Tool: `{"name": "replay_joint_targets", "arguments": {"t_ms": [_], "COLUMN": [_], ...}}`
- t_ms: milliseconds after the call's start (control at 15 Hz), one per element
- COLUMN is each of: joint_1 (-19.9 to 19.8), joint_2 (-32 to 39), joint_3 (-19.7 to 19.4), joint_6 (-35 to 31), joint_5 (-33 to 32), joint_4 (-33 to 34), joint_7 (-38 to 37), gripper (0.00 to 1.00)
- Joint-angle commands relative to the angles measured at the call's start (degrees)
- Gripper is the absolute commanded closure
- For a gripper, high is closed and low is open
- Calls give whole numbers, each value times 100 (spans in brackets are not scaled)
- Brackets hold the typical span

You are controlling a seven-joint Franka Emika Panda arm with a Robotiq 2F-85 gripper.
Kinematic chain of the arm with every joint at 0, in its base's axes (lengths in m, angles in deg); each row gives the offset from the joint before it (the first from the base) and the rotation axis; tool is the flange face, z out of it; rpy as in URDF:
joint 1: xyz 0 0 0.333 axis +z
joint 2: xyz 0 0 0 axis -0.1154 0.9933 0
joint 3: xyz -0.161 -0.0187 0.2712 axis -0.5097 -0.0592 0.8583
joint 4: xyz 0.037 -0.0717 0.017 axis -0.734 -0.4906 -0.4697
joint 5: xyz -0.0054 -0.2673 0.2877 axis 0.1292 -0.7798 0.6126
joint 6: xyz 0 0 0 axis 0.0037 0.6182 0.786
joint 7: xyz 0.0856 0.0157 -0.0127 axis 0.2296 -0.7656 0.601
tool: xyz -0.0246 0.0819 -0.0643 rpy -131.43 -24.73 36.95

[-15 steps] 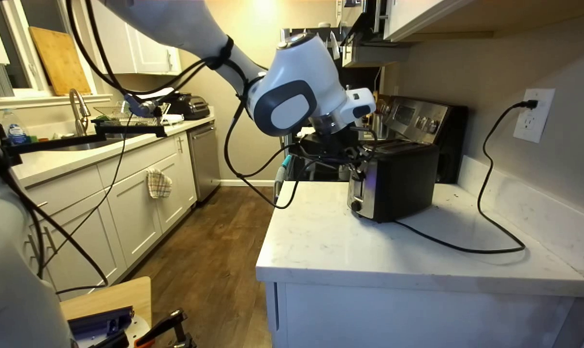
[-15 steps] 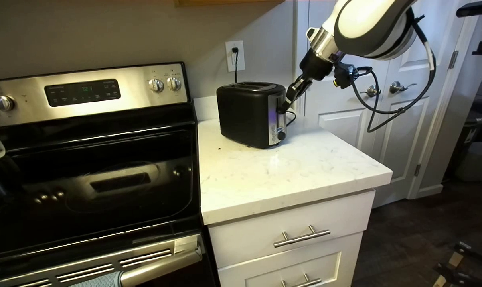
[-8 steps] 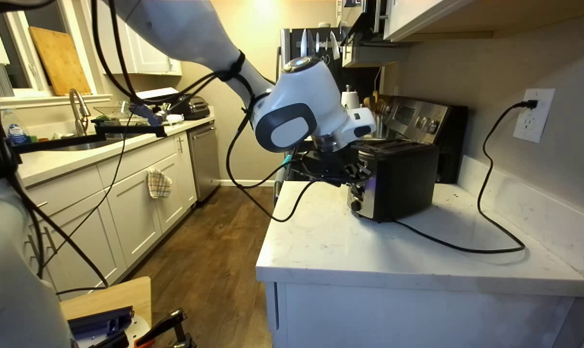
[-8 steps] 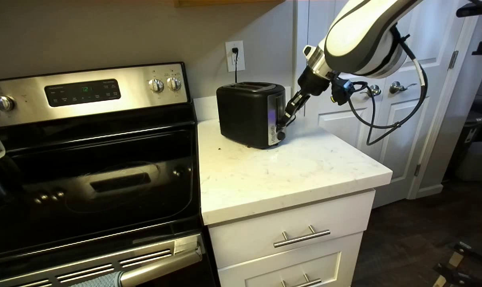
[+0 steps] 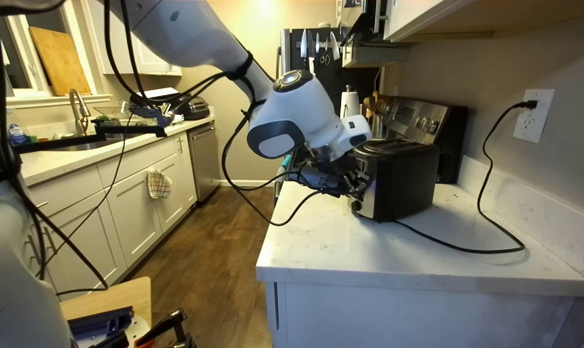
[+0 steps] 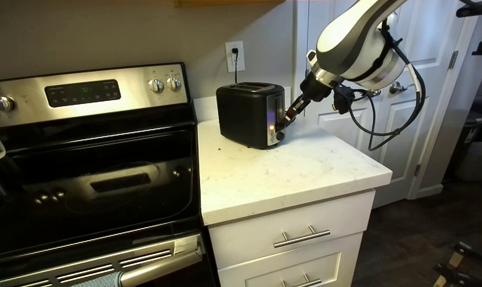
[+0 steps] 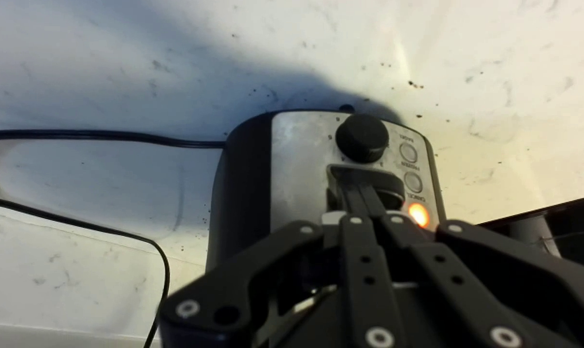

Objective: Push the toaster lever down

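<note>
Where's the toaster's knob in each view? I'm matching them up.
In an exterior view: knob, right of centre, slightly below mid-height.
In an exterior view: knob, right of centre, around mid-height.
In the wrist view: knob, right of centre, upper half.
Shared landmark: toaster.

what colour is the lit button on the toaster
Orange with a paler centre; the lit button on the toaster shows best in the wrist view.

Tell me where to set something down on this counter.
Bare countertop lies between the toaster and the edge above the drawers. It's crowded at the toaster's control panel, where the gripper is, and where the power cord loops to the outlet.
</note>
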Motion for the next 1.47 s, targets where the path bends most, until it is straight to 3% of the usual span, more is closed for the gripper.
{"name": "replay_joint_targets", "arguments": {"t_ms": [0,200,333,400,667,1000,1333,1400], "joint_1": [41,191,310,12,-68,-123,-196,-278], "joint_2": [56,-540,-984,-1283,-2513,-4151,-5041,-5151], "joint_3": [94,-85,-290,-36,24,362,691,777], "joint_6": [-58,30,339,520,1372,2684,3658,3858], "joint_5": [6,-498,-1208,-1711,-2963,-3436,-3486,-3546], "joint_4": [-15,-374,-799,-1057,-1791,-2131,-2121,-2102], "joint_7": [231,-249,-988,-1500,-3193,-4891,-5906,-6080], "gripper": [100,100,100,100,100,100,100,76]}}
